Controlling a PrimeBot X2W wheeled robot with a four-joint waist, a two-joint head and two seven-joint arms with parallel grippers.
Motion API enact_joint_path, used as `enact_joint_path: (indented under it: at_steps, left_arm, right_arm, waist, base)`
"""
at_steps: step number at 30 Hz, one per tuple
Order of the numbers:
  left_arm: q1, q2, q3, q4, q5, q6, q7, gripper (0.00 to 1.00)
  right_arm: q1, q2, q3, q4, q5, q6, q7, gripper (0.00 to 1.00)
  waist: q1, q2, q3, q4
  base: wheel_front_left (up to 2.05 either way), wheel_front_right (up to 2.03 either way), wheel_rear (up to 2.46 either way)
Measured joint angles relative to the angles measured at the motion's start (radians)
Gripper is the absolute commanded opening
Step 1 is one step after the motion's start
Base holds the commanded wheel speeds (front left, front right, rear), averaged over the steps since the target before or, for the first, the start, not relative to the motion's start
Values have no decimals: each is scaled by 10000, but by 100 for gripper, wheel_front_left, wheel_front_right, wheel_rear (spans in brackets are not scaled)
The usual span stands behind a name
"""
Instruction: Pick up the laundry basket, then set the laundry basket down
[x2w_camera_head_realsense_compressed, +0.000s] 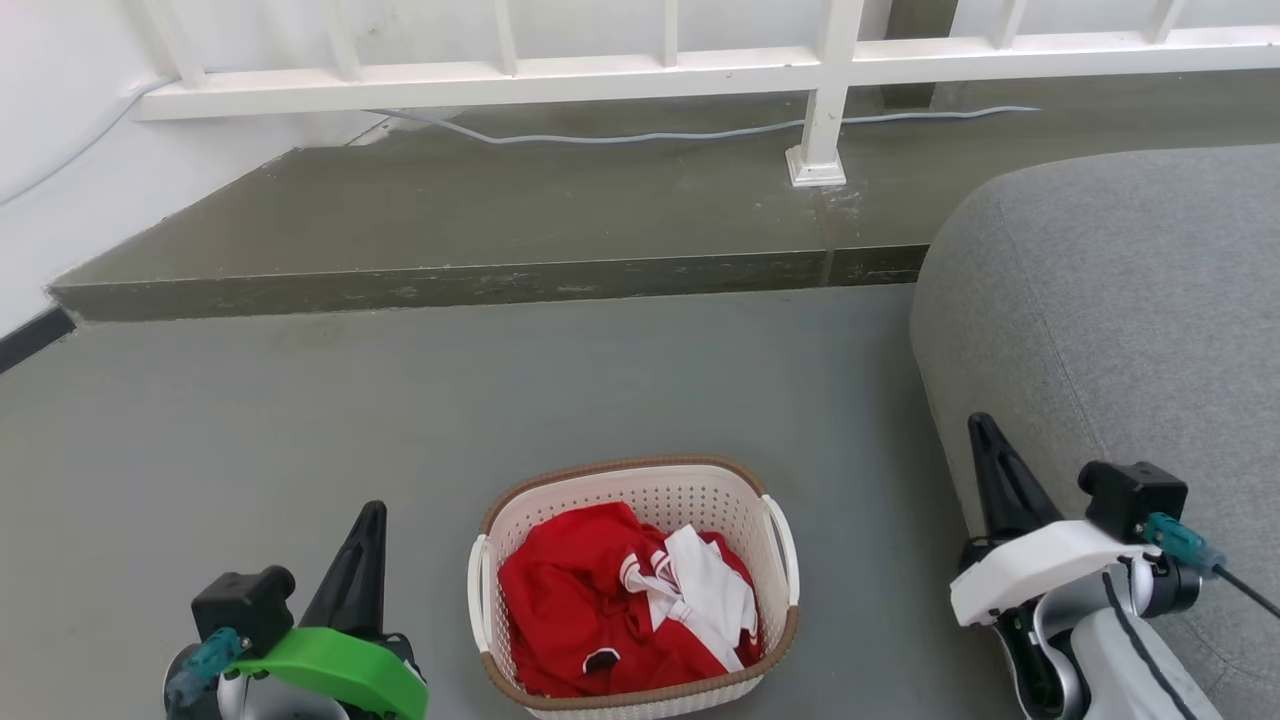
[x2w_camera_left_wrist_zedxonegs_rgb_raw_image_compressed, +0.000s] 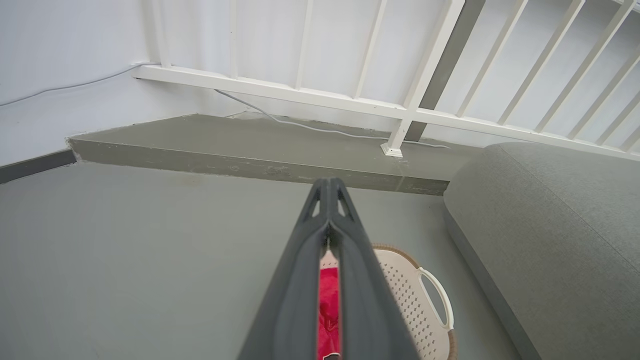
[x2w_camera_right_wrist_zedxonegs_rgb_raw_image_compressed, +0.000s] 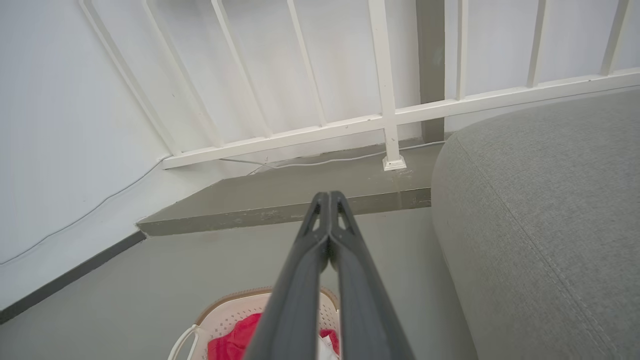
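The laundry basket (x2w_camera_head_realsense_compressed: 660, 490), cream-white and perforated with a brown woven-look rim and white side handles, stands on the grey floor near the bottom middle of the head view, holding red and white clothes (x2w_camera_head_realsense_compressed: 620, 600). My left gripper (x2w_camera_head_realsense_compressed: 372, 515) is shut and empty, a short way to the basket's left. Off to the basket's right, my right gripper (x2w_camera_head_realsense_compressed: 978, 425) is also shut and empty, in front of the grey cushion. Part of the basket (x2w_camera_left_wrist_zedxonegs_rgb_raw_image_compressed: 415, 295) shows past the shut left gripper (x2w_camera_left_wrist_zedxonegs_rgb_raw_image_compressed: 328, 184) in the left wrist view. The basket (x2w_camera_right_wrist_zedxonegs_rgb_raw_image_compressed: 230, 315) lies below the shut right gripper (x2w_camera_right_wrist_zedxonegs_rgb_raw_image_compressed: 329, 196).
A large grey cushion (x2w_camera_head_realsense_compressed: 1120, 330) fills the right side, close to my right arm. A raised dark step (x2w_camera_head_realsense_compressed: 480, 280) runs across behind the basket, with a white railing (x2w_camera_head_realsense_compressed: 820, 100) and a pale cable (x2w_camera_head_realsense_compressed: 640, 135) on it. A white wall (x2w_camera_head_realsense_compressed: 60, 150) stands at left.
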Motion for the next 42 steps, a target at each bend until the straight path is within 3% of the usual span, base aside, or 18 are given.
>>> enact_joint_path:
  at_steps: [42]
  left_arm:
    - [-12,-144,1053,-12,-4886,0,1421,0]
  right_arm:
    - [-66,184,-1411,10,5204,284,1609,0]
  waist:
    - [0,0,23,77]
  base:
    - [0,0,0]
